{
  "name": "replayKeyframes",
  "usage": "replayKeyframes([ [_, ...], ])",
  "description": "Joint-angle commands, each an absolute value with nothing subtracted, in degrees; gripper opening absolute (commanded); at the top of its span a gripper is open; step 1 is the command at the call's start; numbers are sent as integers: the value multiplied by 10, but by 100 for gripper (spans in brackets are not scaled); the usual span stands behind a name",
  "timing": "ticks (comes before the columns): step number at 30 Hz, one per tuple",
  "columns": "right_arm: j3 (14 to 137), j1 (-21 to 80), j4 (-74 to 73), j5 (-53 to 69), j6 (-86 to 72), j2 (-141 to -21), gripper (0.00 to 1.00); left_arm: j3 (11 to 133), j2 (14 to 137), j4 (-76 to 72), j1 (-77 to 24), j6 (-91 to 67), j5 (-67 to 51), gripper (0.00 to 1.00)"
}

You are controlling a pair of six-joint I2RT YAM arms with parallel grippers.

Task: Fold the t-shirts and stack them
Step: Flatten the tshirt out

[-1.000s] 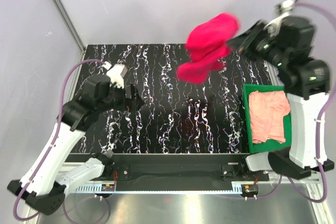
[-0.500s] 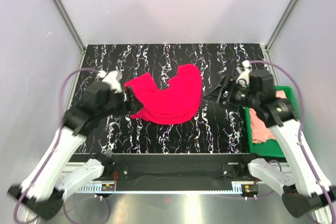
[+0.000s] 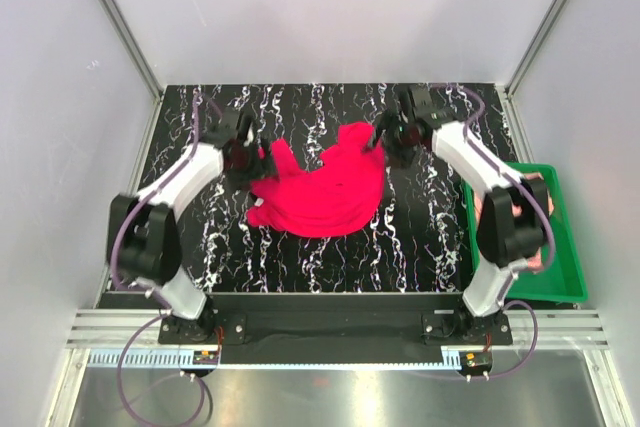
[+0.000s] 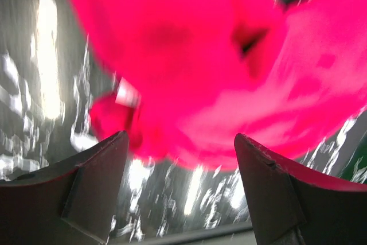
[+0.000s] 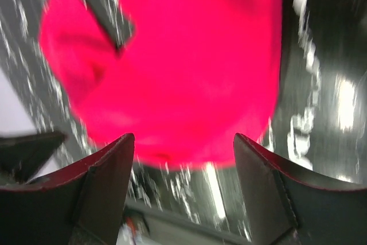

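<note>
The crimson-red t-shirt (image 3: 325,187) lies crumpled in a rough heap on the black marbled table (image 3: 300,257). My left gripper (image 3: 246,159) is open at the shirt's far-left edge, and my right gripper (image 3: 388,143) is open at its far-right edge. Both wrist views are blurred. In the left wrist view the red cloth (image 4: 200,55) sits just beyond the open left gripper (image 4: 180,137), with bare table between the fingers. The right gripper (image 5: 183,137) likewise stands open and empty before the red cloth (image 5: 189,67). The salmon-pink t-shirt (image 3: 541,209) lies in the tray, mostly hidden by my right arm.
A green plastic tray (image 3: 566,259) stands at the table's right edge under the right arm's elbow. White walls with metal corner posts (image 3: 120,27) enclose the table on the far side and on both flanks.
The right gripper opened and released the red t-shirt, which dropped from the air onto the table's middle. Both arms then came down to the shirt's far edges.
</note>
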State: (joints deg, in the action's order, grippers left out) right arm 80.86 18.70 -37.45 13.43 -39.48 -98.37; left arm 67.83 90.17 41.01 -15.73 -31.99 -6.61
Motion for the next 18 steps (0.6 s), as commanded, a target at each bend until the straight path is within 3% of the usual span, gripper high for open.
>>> replayKeyframes([
  [1, 923, 188, -397, 20, -420, -1077, 78, 769, 967, 390, -154, -316, -76, 80],
  [8, 1156, 188, -456, 10, -374, -1260, 76, 820, 1062, 379, -152, -316, -123, 78],
  [15, 1204, 198, -461, 33, -390, -1332, 63, 808, 1082, 369, -152, -306, -152, 69],
  [18, 1206, 207, -456, 37, -391, -1347, 63, 818, 1101, 370, -153, -301, -164, 60],
])
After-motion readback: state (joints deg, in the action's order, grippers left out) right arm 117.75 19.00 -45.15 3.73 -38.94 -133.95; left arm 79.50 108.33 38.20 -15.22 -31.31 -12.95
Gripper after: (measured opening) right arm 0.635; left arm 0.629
